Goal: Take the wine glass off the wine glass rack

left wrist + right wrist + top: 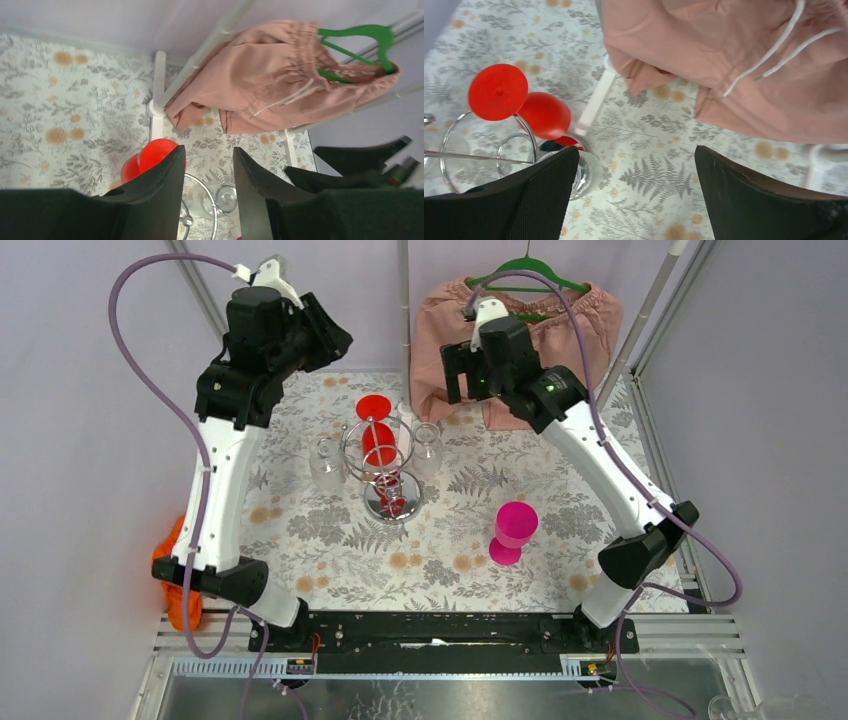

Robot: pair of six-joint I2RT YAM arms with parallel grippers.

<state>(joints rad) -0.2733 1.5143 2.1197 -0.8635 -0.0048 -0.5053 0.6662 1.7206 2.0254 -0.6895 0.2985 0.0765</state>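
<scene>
Rack [392,502] holds one red glass [375,408] and two clear glasses [326,464]; both jaws parted, empty.

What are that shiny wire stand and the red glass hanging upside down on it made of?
The shiny wire glass rack looks like chrome-plated metal: thin bent wire and a round base mirroring its surroundings. The red upside-down wine glass is probably plastic: opaque, evenly coloured, with a dull sheen, no glassy sparkle.

Wine glass rack [474,158] partly behind right end effector [635,150], partly beyond left edge
</scene>
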